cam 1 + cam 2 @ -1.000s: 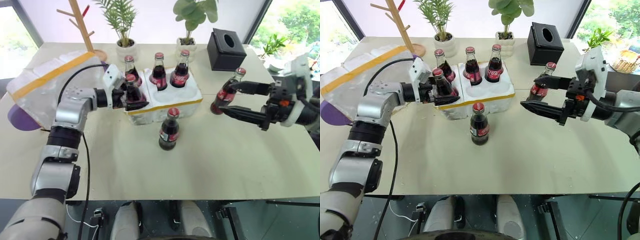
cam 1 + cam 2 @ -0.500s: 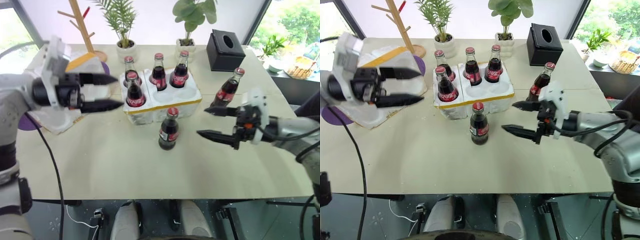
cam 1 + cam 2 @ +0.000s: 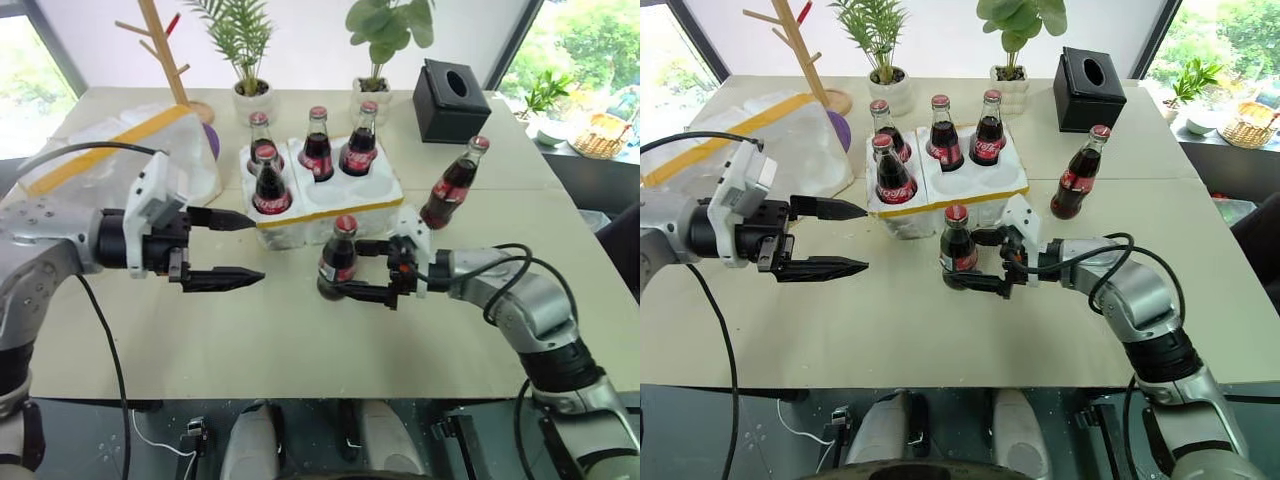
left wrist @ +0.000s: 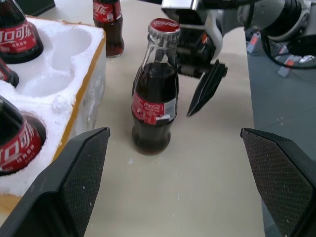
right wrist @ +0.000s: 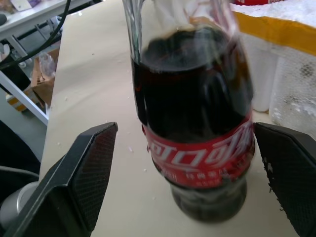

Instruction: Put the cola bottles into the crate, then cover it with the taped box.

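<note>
**Right claw straddles loose bottle, four bottles in crate**

Surface (image 3: 250, 340): beige, carries everything. Box (image 3: 120, 160): far left, white foam with a yellow tape band, lying tilted, close to the crate. Crate (image 3: 325, 200): white foam, yellow band on its front, centre-rear of the surface. Four bottles stand upright in its wells: front-left (image 3: 268, 180), back-left (image 3: 260, 135), back-middle (image 3: 318, 145), back-right (image 3: 360, 140). The two front wells to the right are vacant.

Tissue box (image 3: 452, 98): black, far right rear, apart from the crate. Two potted plants (image 3: 250, 60) along the back edge; a wooden rack (image 3: 165, 50) at rear left.

Loose bottle (image 3: 338, 260): upright on the surface just in front of the crate, not touching it. Sixth bottle (image 3: 452, 185): to the right of the crate, upright, standing alone.

Right claw (image 3: 362, 270): released, fingers spread wide on either side of the loose bottle's lower body; in the right wrist view both pads (image 5: 79, 173) stand apart from the glass, no contact visible. Left claw (image 3: 235, 248): released, fingers wide apart, holding nothing, hovering left of the crate's front corner and pointing toward the loose bottle.
</note>
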Available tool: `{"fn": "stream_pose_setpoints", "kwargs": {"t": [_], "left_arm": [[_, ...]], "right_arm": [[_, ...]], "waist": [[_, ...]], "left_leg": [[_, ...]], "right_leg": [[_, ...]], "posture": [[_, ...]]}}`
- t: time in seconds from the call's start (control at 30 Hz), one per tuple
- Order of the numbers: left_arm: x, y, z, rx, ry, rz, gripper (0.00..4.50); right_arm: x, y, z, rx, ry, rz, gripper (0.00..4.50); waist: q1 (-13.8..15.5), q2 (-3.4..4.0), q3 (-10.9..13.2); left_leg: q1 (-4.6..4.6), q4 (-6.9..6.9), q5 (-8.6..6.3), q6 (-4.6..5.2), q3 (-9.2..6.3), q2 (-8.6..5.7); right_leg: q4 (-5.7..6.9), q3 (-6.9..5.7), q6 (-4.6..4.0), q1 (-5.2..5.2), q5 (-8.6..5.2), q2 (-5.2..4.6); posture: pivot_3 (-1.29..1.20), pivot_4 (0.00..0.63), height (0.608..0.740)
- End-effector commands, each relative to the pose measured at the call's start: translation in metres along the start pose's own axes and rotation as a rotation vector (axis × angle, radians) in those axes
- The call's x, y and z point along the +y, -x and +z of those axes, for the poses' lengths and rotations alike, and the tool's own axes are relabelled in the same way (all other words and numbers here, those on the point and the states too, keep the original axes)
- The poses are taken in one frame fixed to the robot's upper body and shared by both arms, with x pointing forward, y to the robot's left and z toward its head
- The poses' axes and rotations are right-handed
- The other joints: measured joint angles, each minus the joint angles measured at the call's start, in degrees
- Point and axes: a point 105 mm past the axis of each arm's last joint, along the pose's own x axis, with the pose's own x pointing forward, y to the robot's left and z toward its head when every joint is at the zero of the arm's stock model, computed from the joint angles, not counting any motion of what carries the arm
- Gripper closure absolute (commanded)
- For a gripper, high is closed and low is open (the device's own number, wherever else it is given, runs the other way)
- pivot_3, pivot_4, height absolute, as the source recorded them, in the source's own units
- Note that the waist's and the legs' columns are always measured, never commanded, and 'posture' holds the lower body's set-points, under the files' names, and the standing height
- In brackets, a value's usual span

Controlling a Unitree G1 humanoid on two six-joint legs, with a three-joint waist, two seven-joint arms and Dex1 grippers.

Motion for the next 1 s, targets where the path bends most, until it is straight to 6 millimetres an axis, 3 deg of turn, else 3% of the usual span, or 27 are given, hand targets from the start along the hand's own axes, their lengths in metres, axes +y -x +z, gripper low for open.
{"fn": "stream_pose_setpoints", "kwargs": {"t": [0.03, 0.1, 0.17, 0.33, 0.47, 0.57, 0.7, 0.9, 1.0], "left_arm": [[-0.004, -0.001, 0.008, -0.017, -0.042, -0.004, 0.02], [-0.002, 0.000, 0.007, -0.016, -0.040, 0.009, 0.00], [0.000, 0.001, 0.006, -0.019, -0.036, 0.033, 0.00], [0.009, 0.008, 0.008, -0.061, -0.021, 0.110, 0.00], [0.013, 0.010, 0.011, -0.105, -0.014, 0.158, 0.00], [0.014, 0.007, 0.011, -0.116, -0.016, 0.168, 0.00], [0.013, 0.003, 0.012, -0.127, -0.026, 0.173, 0.00], [0.015, 0.004, 0.016, -0.139, -0.037, 0.190, 0.00], [0.015, 0.004, 0.016, -0.141, -0.040, 0.194, 0.00]], "right_arm": [[-0.004, -0.007, 0.011, -0.035, 0.030, -0.010, 0.26], [-0.002, -0.006, 0.016, -0.054, 0.024, 0.004, 0.83], [0.006, 0.001, 0.027, -0.080, 0.032, 0.038, 1.67], [0.008, 0.024, 0.087, -0.217, 0.059, 0.068, 1.70], [-0.021, 0.022, 0.140, -0.308, 0.130, -0.067, 1.70], [-0.049, 0.010, 0.160, -0.318, 0.156, -0.193, 1.70], [-0.072, -0.008, 0.157, -0.262, 0.187, -0.267, 1.70], [-0.065, -0.028, 0.138, -0.220, 0.154, -0.183, 1.70], [-0.074, -0.044, 0.103, -0.134, 0.116, -0.222, 1.70]], "waist": [[0.1, 0.00, 0.0], [0.2, 0.00, 0.0], [0.3, 0.00, 0.0], [0.1, 0.02, 0.0], [-0.3, 0.05, 0.0], [-0.1, 0.04, 0.0], [0.1, 0.03, 0.0], [0.0, 0.04, 0.0], [-0.3, 0.03, 0.0]], "left_leg": [[0.01, 0.00, 0.00, 0.00, -0.01, 0.00], [0.00, 0.00, 0.00, 0.00, 0.00, 0.00], [-0.02, 0.00, 0.00, 0.00, 0.00, 0.00], [-0.06, 0.00, 0.00, 0.00, 0.00, -0.01], [-0.02, 0.00, 0.04, -0.06, 0.03, -0.01], [0.00, -0.03, 0.04, -0.08, 0.00, 0.00], [-0.11, -0.09, 0.05, -0.09, 0.03, 0.00], [-0.67, -0.08, 0.15, -0.25, 0.10, -0.05], [-0.77, -0.09, 0.27, -0.45, 0.06, 0.02]], "right_leg": [[0.02, -0.01, 0.00, 0.00, 0.00, 0.00], [0.04, -0.01, 0.00, -0.02, 0.00, 0.00], [0.04, -0.01, 0.00, -0.03, 0.00, -0.01], [0.05, -0.01, 0.00, -0.07, 0.00, -0.03], [0.27, 0.06, -0.03, -0.20, -0.01, 0.00], [0.50, 0.04, -0.17, -0.29, -0.09, 0.02], [0.51, 0.04, -0.18, -0.40, -0.10, -0.02], [0.59, 0.08, -0.15, -1.04, -0.08, -0.07], [0.64, 0.07, -0.16, -1.18, -0.08, 0.02]], "posture": [[0.00, 0.150, 0.740], [0.00, 0.150, 0.740], [0.00, 0.150, 0.740], [0.00, 0.150, 0.740], [0.00, 0.150, 0.740], [0.00, 0.150, 0.740], [0.00, 0.150, 0.740], [0.00, 0.150, 0.740], [0.00, 0.150, 0.740]]}}
